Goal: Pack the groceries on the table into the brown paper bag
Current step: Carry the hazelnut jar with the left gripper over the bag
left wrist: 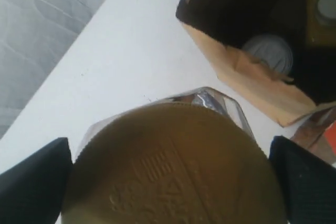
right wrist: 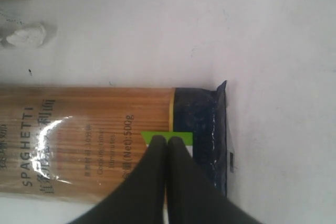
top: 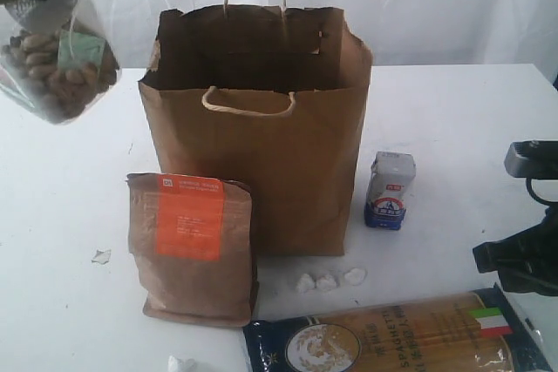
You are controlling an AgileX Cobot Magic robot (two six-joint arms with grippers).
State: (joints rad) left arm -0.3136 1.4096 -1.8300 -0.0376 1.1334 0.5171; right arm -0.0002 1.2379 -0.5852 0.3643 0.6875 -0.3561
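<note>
The big clear jar (top: pixel 57 63) of nuts hangs tilted in the air at the far left, above the table (top: pixel 471 119) and left of the brown paper bag (top: pixel 261 128). My left gripper (left wrist: pixel 167 153) is spread wide around its olive lid (left wrist: pixel 173 187), one dark finger (left wrist: pixel 31 182) on each side. Inside the bag (left wrist: pixel 252 77) lie the clear-lidded can (left wrist: pixel 268 53) and the yellow bottle (left wrist: pixel 325 14). The brown pouch (top: pixel 192 246), the blue-white carton (top: pixel 390 191) and the spaghetti pack (top: pixel 392 337) rest on the table. My right gripper (right wrist: pixel 167 142) is shut and empty, just above the spaghetti pack (right wrist: pixel 89 140).
Small white crumpled scraps (top: pixel 327 282) lie in front of the bag, with another scrap (top: pixel 101 256) left of the pouch. A scrap (right wrist: pixel 26 35) also shows in the right wrist view. The right arm (top: pixel 523 254) stands at the right edge.
</note>
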